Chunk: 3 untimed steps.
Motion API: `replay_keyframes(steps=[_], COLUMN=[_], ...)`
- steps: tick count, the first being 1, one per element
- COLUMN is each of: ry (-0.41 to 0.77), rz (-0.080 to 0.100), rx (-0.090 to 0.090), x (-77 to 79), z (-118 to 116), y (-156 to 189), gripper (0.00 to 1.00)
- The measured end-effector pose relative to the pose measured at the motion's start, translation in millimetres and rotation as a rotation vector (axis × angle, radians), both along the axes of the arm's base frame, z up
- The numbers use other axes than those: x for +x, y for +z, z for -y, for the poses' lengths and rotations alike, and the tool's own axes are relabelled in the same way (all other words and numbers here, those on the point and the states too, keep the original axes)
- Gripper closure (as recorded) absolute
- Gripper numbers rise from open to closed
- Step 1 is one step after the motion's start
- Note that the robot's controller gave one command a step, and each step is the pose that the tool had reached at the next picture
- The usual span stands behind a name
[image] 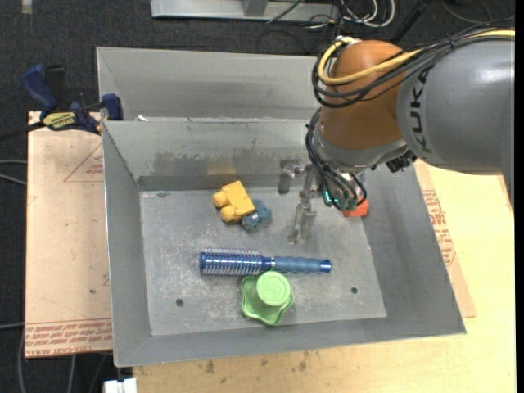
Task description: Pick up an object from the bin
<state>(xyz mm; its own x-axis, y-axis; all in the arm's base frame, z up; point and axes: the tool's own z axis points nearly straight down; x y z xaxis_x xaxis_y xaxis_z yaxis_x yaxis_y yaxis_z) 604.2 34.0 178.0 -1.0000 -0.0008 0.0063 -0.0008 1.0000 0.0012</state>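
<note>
A big thing I have on screen is the grey arm [467, 105], coming in from the view's right with its orange wrist cover [360, 97] and looped cables above the far right part of the grey metal bin [123, 244].

I take the blue hairbrush [266, 263] as my landmark. It lies flat on the bin floor toward the near wall, with its bristle head at the view's left and its handle pointing right.

The gripper [299, 223] hangs down from the wrist just beyond the brush's handle, on the far-wall side, over bare floor. I cannot tell from here whether it is open or closed, and I see nothing in its grasp. The brush handle is the thing nearest to it.

A green cup with a scalloped rim [267, 297] sits on the near side of the brush, touching or almost touching it about mid-length. A yellow plastic block [232, 201] lies beyond the brush's bristle head, toward the far wall. A small pale blue piece [256, 218] sits right against that block, between it and the brush. A small orange-red piece [355, 209] shows beyond the handle's tip, under the wrist. I cannot tell whether it lies in the bin or belongs to the robot.
</note>
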Motion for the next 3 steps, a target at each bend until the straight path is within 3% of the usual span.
replay_keyframes(steps=[1,2,3], ry=[0.258,0.258,0.286], rz=[0.001,0.008,0.016], rx=[0.001,0.001,-0.001], x=[-45.2,-43.0,-57.3], z=[25,25,14], y=[-111,-108,66], gripper=[0.0,1.0,1.0])
